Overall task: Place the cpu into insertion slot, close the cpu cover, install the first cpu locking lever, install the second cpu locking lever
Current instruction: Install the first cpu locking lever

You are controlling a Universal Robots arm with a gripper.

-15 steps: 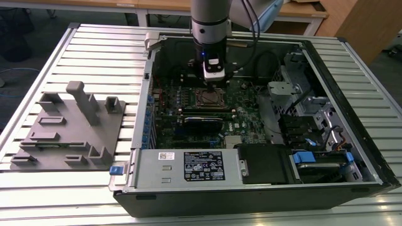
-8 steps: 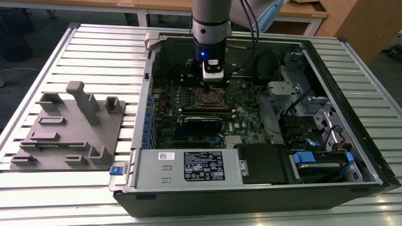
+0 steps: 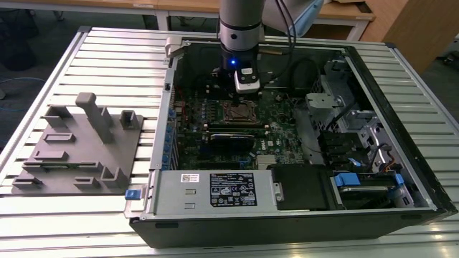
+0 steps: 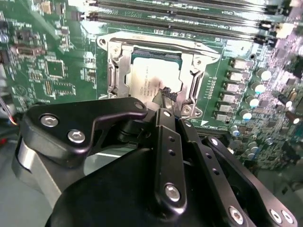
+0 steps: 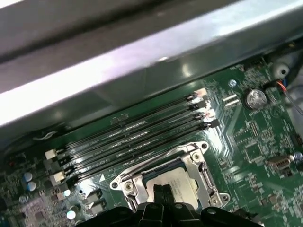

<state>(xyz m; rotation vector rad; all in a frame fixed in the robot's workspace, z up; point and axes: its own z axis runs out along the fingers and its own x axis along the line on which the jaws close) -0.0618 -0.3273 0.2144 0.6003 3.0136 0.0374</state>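
One claw (image 4: 163, 94): black fingertips pressed together, holding nothing, tips resting on the flat silver-grey square cpu (image 4: 154, 80).
Cpu place: seated in the dark square insertion slot (image 3: 239, 113); thin silver frame cpu cover (image 4: 189, 47) lies around it.
Step advice: keep pressure gentle, vertical.
Obstacles: long black memory slots (image 5: 137, 137) at 12 o'clock; grey power supply box (image 3: 215, 191) at 6 o'clock.
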